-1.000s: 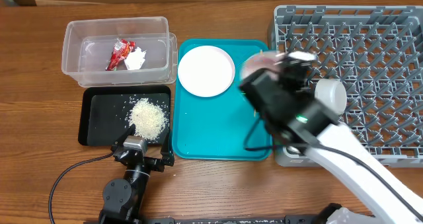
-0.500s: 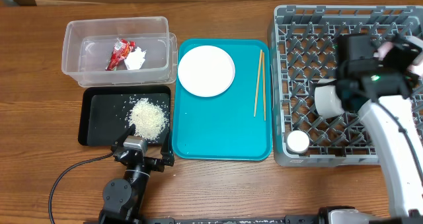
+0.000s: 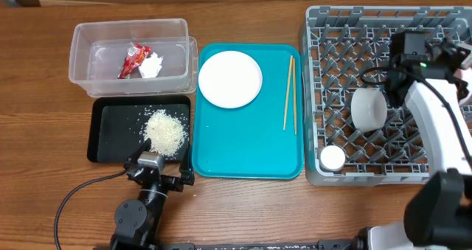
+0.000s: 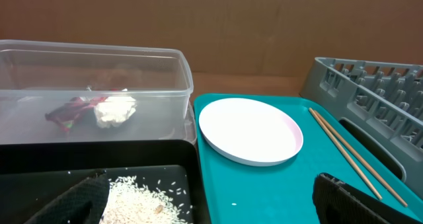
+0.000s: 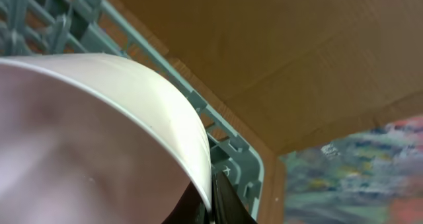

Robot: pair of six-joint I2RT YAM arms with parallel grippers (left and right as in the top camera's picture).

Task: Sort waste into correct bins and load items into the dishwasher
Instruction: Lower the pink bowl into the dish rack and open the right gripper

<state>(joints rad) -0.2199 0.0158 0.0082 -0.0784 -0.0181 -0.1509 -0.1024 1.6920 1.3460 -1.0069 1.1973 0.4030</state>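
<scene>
Your right gripper [image 5: 210, 204] is pinching the rim of a white bowl [image 5: 99, 138], whose pinkish inside is filling most of the right wrist view. The bowl is hanging over the grey dish rack [image 3: 346, 29], toward the rack's 2 o'clock corner. From overhead you cannot tell whether it is touching the pegs.

Inside the rack, a second bowl [image 3: 369, 108] is lying on its side near the middle. A small white cup [image 3: 332, 158] is sitting at the rack's 7 o'clock corner.

At 9 o'clock from the rack, the teal tray [image 3: 247, 143] is carrying a round white plate [image 3: 230, 78] at its 11 o'clock and the chopsticks [image 3: 290, 94] along its 3 o'clock edge.

Further toward 9 o'clock, the clear tub [image 3: 81, 54] is holding the red wrapper [image 3: 135, 60] and the tissue [image 3: 153, 66] (they are touching). The black tray [image 3: 110, 128], at 6 o'clock from the tub, is holding the rice [image 3: 165, 130].

Your left gripper [image 3: 158, 175] is waiting just beside that tray's 5 o'clock corner, jaws spread and empty.
</scene>
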